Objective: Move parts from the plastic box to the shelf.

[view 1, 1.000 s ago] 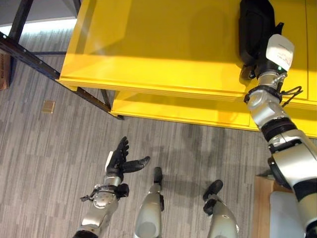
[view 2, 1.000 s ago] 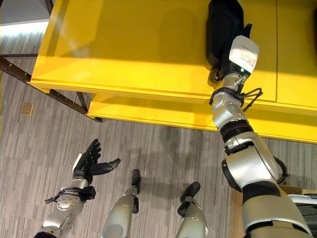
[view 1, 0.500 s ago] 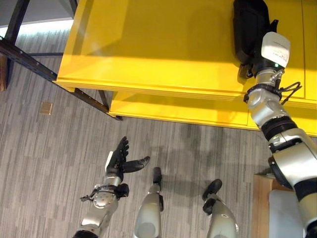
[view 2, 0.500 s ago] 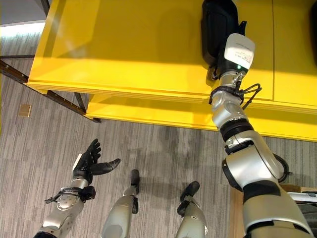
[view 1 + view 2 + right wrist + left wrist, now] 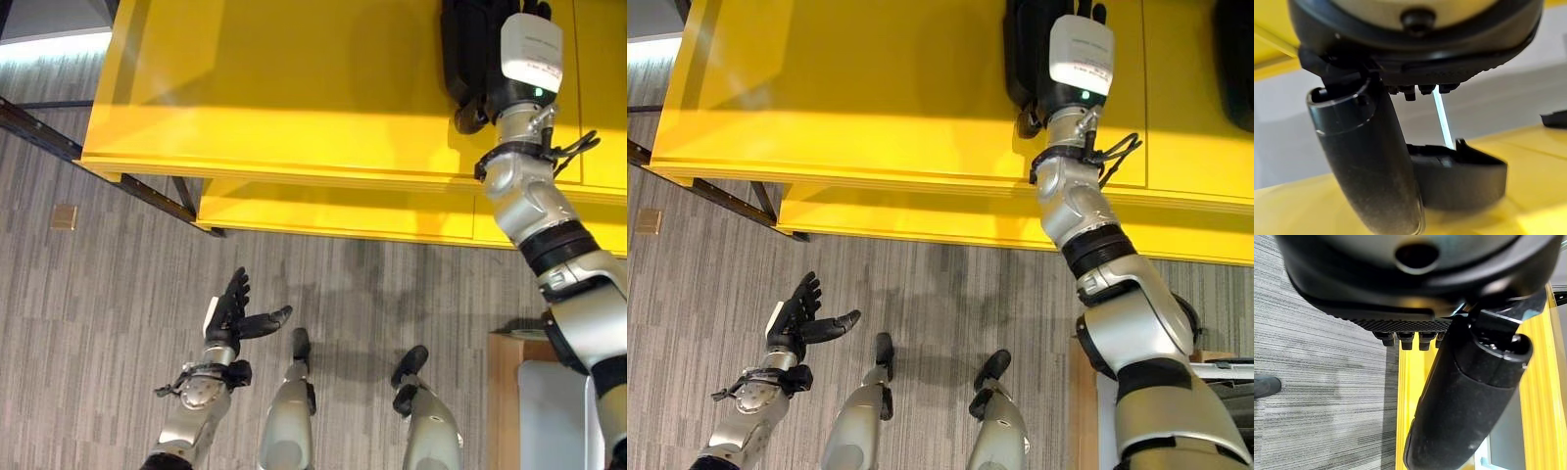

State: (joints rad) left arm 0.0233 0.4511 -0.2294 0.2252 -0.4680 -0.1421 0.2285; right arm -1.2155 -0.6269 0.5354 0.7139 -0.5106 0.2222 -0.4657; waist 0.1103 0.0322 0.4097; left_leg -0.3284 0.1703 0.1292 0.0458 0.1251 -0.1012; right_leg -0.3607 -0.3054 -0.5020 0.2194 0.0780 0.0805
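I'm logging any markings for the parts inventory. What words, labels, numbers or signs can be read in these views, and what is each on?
None can be read.
yellow shelf: plain surface, no print visible.
black part under the right hand: no label visible.
White cover at the right wrist: faint grey marks, too small to read.
left hand, over the floor: no marking visible.

yellow shelf (image 5: 294, 88) | black part (image 5: 1024, 59) on top (far edge) | grey carpet floor (image 5: 98, 294)
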